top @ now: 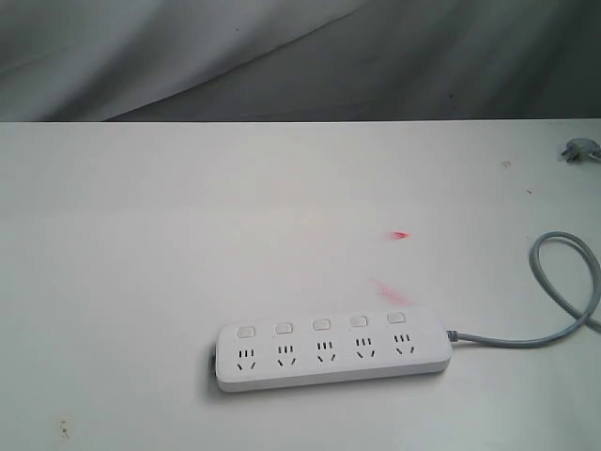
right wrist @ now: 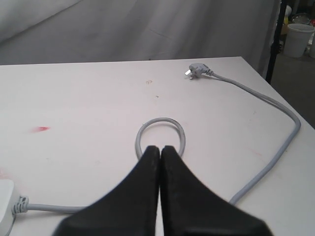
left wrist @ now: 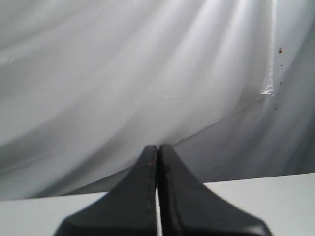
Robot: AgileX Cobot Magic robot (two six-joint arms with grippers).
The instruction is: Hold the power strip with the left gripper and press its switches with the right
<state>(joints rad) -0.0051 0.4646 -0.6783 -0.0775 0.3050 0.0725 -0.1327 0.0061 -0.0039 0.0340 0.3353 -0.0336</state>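
Observation:
The long white power strip (top: 331, 350) lies flat on the white table, near the front and right of centre. Its five square switches (top: 321, 324) run in a row above the sockets. A grey cord (top: 563, 282) leaves its right end and loops away; one end of the strip (right wrist: 5, 196) shows in the right wrist view. Neither arm appears in the exterior view. My left gripper (left wrist: 158, 147) is shut on nothing and faces the grey backdrop cloth. My right gripper (right wrist: 160, 148) is shut and empty, above the cord's loop (right wrist: 161, 132).
The small grey plug (top: 580, 150) (right wrist: 196, 71) lies at the table's far right corner. A red mark (top: 400, 235) stains the tabletop behind the strip. Grey cloth (top: 300, 56) hangs behind the table. A white bucket (right wrist: 298, 39) stands beyond the table's right edge.

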